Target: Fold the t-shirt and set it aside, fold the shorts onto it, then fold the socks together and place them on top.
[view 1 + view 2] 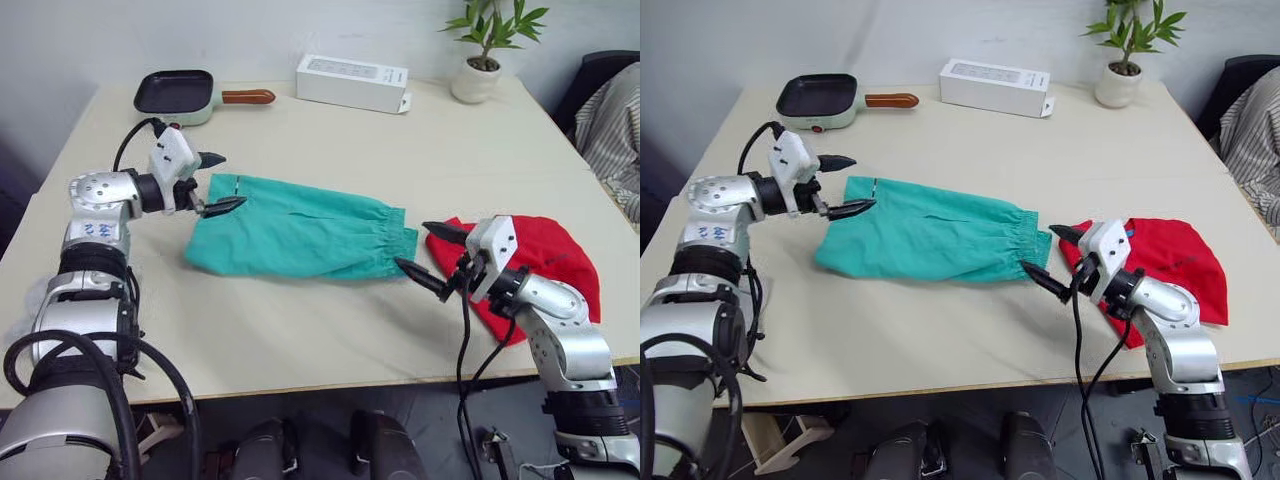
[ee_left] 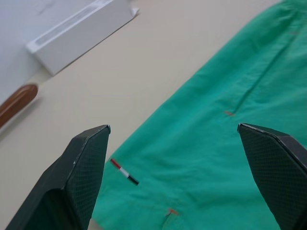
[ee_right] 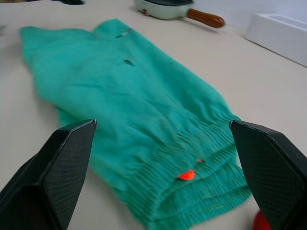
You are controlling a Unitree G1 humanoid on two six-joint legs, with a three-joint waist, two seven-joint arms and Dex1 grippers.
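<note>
The teal shorts (image 1: 300, 235) lie folded lengthwise across the middle of the table, waistband toward the right. An orange tag (image 3: 186, 175) shows on the gathered waistband. My left gripper (image 1: 234, 179) is open at the leg-hem end, one finger above the fabric's far corner and one over it. At the waistband end my right gripper (image 1: 411, 244) is open just off the cloth, nothing between its fingers. The red t-shirt (image 1: 550, 260) lies folded at the right edge, partly behind my right wrist. The socks are partly in view at the left edge, mostly hidden behind my left arm.
A black pan with a brown handle (image 1: 175, 92), a white box (image 1: 350, 82) and a potted plant (image 1: 485, 50) stand along the far edge. Striped cloth (image 1: 615, 130) hangs past the right side. Bare table (image 1: 300, 330) lies in front of the shorts.
</note>
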